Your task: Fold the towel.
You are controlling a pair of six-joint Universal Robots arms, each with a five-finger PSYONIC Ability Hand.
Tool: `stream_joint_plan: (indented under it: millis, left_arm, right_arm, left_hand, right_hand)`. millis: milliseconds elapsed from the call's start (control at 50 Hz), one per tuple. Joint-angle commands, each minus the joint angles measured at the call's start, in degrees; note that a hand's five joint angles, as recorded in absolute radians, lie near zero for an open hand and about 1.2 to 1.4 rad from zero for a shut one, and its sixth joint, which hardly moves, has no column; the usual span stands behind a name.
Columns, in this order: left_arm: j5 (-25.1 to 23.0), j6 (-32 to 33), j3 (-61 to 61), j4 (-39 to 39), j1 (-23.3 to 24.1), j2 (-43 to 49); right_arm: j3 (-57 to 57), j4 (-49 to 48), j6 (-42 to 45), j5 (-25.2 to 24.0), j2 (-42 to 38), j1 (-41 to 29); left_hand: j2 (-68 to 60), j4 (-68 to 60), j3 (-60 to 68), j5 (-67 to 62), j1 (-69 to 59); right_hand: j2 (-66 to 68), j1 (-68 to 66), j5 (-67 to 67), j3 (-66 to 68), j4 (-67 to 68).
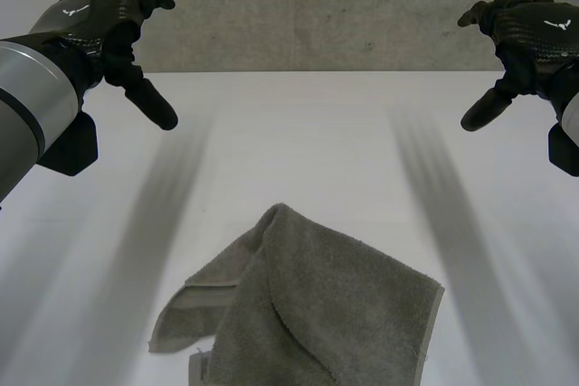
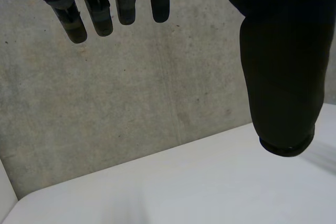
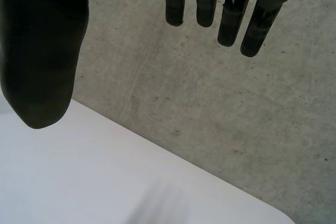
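Towel [image 1: 312,314] lies rumpled at the near edge of the surface [image 1: 298,133], soft, light and limp by its look; best pinched at 2 corners. Left hand [image 1: 104,29] and right hand [image 1: 529,29] hover well apart above, fingers relaxed, holding nothing.

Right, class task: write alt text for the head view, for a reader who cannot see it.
A crumpled grey towel lies on the white table, near the camera. The left hand and right hand hang open above the far side, touching nothing.
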State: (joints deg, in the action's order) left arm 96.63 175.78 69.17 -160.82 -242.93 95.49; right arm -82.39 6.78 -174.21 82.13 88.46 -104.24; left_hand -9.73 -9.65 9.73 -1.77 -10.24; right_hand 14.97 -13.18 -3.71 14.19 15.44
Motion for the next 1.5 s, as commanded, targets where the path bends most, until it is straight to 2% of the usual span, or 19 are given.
stream_joint_plan:
  millis: [20,100,200,320,420,620,860,880,900,920,940,960,980,1000,1060,1140,1300,1380,1500]
  left_arm:
    - [-0.65,0.79,0.70,-0.11,0.00,0.05]
    - [-0.74,1.14,2.46,-0.02,-0.09,0.31]
    - [-0.65,3.85,10.44,-1.77,-0.35,3.55]
    - [-0.82,7.90,18.35,-4.50,-2.90,7.60]
    - [-2.05,9.31,23.19,-8.18,-3.43,10.32]
    - [-3.81,9.49,28.38,-16.79,-3.43,15.59]
    - [-4.16,9.58,28.30,-19.00,-2.82,21.40]
    - [-4.16,9.58,28.04,-19.01,-2.73,21.76]
    - [-4.16,9.58,28.04,-19.01,-2.73,21.76]
    - [-4.16,9.58,27.86,-19.09,-2.64,22.19]
    - [-4.34,9.58,27.69,-19.70,-2.64,22.63]
    - [-4.34,9.58,27.69,-19.71,-2.64,22.64]
    - [-4.86,9.49,27.16,-20.58,-2.64,22.90]
    - [-5.65,9.49,26.64,-21.37,-2.55,22.99]
    - [-6.54,9.49,25.75,-22.17,-2.55,22.90]
    - [-8.12,9.05,19.71,-22.08,-0.89,22.03]
    - [-5.48,7.38,6.33,-21.47,1.76,13.76]
    - [-2.59,1.43,-1.30,-21.47,2.02,8.41]
    - [-2.23,-3.43,-2.64,-20.86,2.28,3.40]
  right_arm:
    - [-0.31,0.34,0.79,-1.00,0.13,-1.57]
    - [-1.37,1.13,3.79,-2.77,0.22,-3.69]
    - [-5.13,6.75,17.28,-10.92,-1.44,-12.10]
    - [-10.67,7.11,28.11,-14.45,-5.22,-21.43]
    - [-12.44,6.41,34.09,-17.34,-10.22,-24.95]
    - [-9.90,6.40,37.19,-25.17,-19.02,-28.30]
    - [-7.96,6.40,37.71,-25.27,-25.62,-31.37]
    - [-7.70,6.40,37.71,-24.83,-26.06,-31.38]
    - [-7.69,6.40,37.71,-24.83,-26.06,-31.38]
    - [-7.17,6.40,37.63,-24.65,-26.41,-31.38]
    - [-7.17,6.40,37.62,-24.65,-26.41,-31.38]
    - [-6.12,6.67,37.62,-24.48,-26.50,-31.38]
    - [-4.81,6.76,37.62,-24.39,-25.98,-30.85]
    - [-4.79,6.76,37.62,-24.39,-25.97,-30.85]
    - [-1.10,6.49,36.04,-24.30,-23.60,-30.06]
    - [5.73,6.40,31.32,-21.67,-18.25,-22.79]
    - [20.08,6.14,17.15,-18.85,-12.61,-10.46]
    - [26.48,6.23,8.56,-19.20,-11.65,-4.41]
    - [28.08,7.28,4.84,-21.04,-11.65,-1.50]
  left_hand:
    - [-0.82,-0.90,0.82,1.22,-0.31]
    - [-0.82,-0.91,0.82,1.22,-0.32]
    - [-1.83,-1.91,1.83,0.21,-1.32]
    - [-2.50,-2.58,2.50,-0.46,-1.99]
    - [-2.84,-2.92,2.83,-0.79,-2.33]
    - [-5.02,-5.10,5.02,-2.98,-4.51]
    - [-16.10,-16.18,16.10,-14.06,-15.59]
    - [-19.96,-20.04,19.96,-17.92,-19.45]
    - [-20.00,-20.08,19.99,-17.96,-19.49]
    - [-27.16,-27.24,27.16,-25.12,-26.65]
    - [-37.72,-37.81,37.72,-35.68,-37.21]
    - [-37.83,-37.91,37.82,-35.78,-37.32]
    - [-55.65,-55.73,55.64,-53.60,-55.14]
    - [-70.13,-70.21,70.12,-68.08,-69.62]
    - [-70.27,-70.35,70.27,-68.23,-69.76]
    - [-70.27,-70.35,70.27,-68.23,-69.76]
    - [-70.27,-70.35,70.27,-68.23,-69.76]
    - [-70.27,-70.35,70.27,-68.23,-69.76]
    - [-70.27,-70.35,70.27,-68.23,-69.76]
  right_hand:
    - [-4.97,3.18,3.71,-4.19,-5.44]
    - [-4.97,3.18,3.71,-4.19,-5.44]
    - [-4.97,3.18,3.71,-4.19,-5.44]
    - [-4.97,3.18,3.71,-4.19,-5.44]
    - [-4.97,3.18,3.71,-4.19,-5.44]
    - [-4.97,3.18,3.71,-4.19,-5.44]
    - [-4.62,2.83,3.36,-3.84,-5.09]
    - [4.60,-6.39,-5.87,5.39,4.14]
    - [4.70,-6.49,-5.96,5.48,4.23]
    - [20.02,-21.81,-21.28,20.80,19.56]
    - [20.17,-21.96,-21.43,20.95,19.71]
    - [44.15,-45.94,-45.41,44.94,43.69]
    - [64.82,-66.61,-66.08,65.60,64.36]
    - [65.02,-66.81,-66.29,65.81,64.56]
    - [65.03,-66.82,-66.29,65.81,64.56]
    - [65.03,-66.82,-66.29,65.81,64.56]
    - [65.03,-66.82,-66.29,65.81,64.56]
    - [65.03,-66.82,-66.29,65.81,64.56]
    - [65.03,-66.82,-66.29,65.81,64.56]
